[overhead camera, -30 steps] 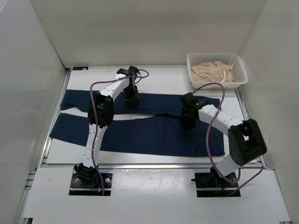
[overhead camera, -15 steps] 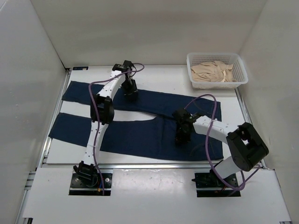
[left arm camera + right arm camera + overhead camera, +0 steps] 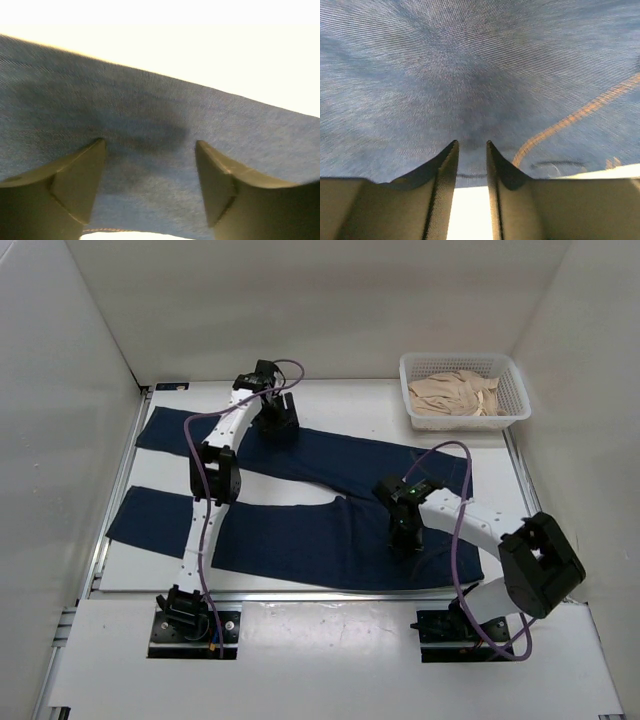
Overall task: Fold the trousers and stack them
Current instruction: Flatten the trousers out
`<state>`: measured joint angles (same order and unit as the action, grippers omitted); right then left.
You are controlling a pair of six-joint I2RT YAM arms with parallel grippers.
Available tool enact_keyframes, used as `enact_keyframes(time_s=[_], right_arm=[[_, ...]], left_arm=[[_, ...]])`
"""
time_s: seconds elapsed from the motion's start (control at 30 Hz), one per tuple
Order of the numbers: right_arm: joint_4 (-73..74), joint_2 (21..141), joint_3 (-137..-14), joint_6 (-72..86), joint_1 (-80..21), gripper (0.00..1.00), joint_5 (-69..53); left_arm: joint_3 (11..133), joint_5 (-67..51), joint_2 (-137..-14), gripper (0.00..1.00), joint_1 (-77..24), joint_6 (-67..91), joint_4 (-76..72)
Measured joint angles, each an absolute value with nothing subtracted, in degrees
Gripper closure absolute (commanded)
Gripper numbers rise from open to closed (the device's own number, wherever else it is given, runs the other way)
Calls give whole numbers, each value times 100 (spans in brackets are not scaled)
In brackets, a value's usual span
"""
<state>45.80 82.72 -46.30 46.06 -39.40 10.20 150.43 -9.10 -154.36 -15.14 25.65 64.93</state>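
The dark navy trousers (image 3: 300, 540) lie spread flat on the white table, legs pointing left and waist at the right. My left gripper (image 3: 277, 420) sits on the far leg. In the left wrist view it (image 3: 150, 142) is open, fingers wide apart against the denim (image 3: 150, 110). My right gripper (image 3: 405, 540) is low on the waist end near the front edge. In the right wrist view its jaws (image 3: 471, 142) are almost closed on the denim (image 3: 470, 60) just inside the hem, beside tan stitching (image 3: 570, 117).
A white mesh basket (image 3: 515, 408) holding beige cloth (image 3: 455, 392) stands at the back right corner. White walls close in the table on the left, back and right. The arm bases sit on the near edge.
The trousers have swung: the far leg slid back with my left gripper, and the waist end slid toward the near edge with my right gripper.
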Motion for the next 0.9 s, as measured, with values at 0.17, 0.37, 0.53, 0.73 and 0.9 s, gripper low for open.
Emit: enact_keyframes(time_s=[0.17,0.37,0.53,0.73,0.9], right_arm=[[5107,7789,-5284,4571,-3911,22,1435],[4987,7450,-5811,4150,-3041,61,1616],[4451,8643,-6453,3612,-2014,97,1291],[3948,10538,-7671,3192,-1594,98,781],[3887,11275,-8464,3024,-1608,99,381]], left_arm=[[14999,-899,-15179,0,-1441,2528,6276],[13614,-843,-13426,23,-1382,2453,6053],[11439,-847,-11622,37,-1616,2464,5811],[8077,-670,-10219,37,-2495,3006,5419],[6475,-451,-9983,38,-2438,3459,5435]])
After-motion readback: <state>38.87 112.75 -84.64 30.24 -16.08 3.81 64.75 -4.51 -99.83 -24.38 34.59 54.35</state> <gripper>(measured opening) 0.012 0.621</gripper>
